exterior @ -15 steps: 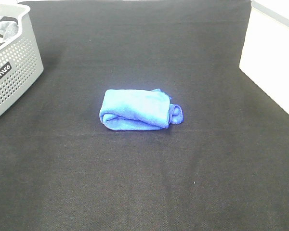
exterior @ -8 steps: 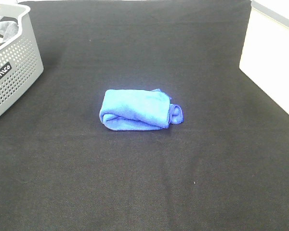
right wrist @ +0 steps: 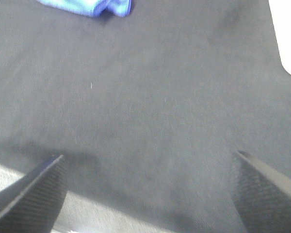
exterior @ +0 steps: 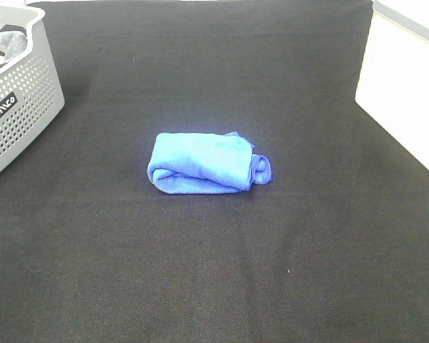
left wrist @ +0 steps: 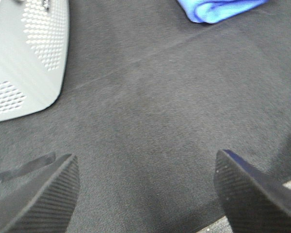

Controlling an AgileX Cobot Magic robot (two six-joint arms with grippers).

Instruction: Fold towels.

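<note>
Grey perforated plastic makes up the basket [exterior: 18, 100] at the far left of the black cloth-covered table [exterior: 214, 286], and something light grey and soft, perhaps more cloth, lies inside it, too hidden by the rim to name. Toward the middle, the blue towel [exterior: 204, 163] rests as a compact folded bundle with one rolled end poking out on its right, well apart from the basket. Over the last second nothing has shifted: the towel lies exactly as it did and neither arm has entered the high view. That stillness suggests this towel's fold is done, or a pause before the next one. The left gripper [left wrist: 145, 191] hangs over bare cloth with jaws spread wide and empty; the right gripper [right wrist: 150, 191] does likewise, jaws wide apart, holding nothing.
</note>
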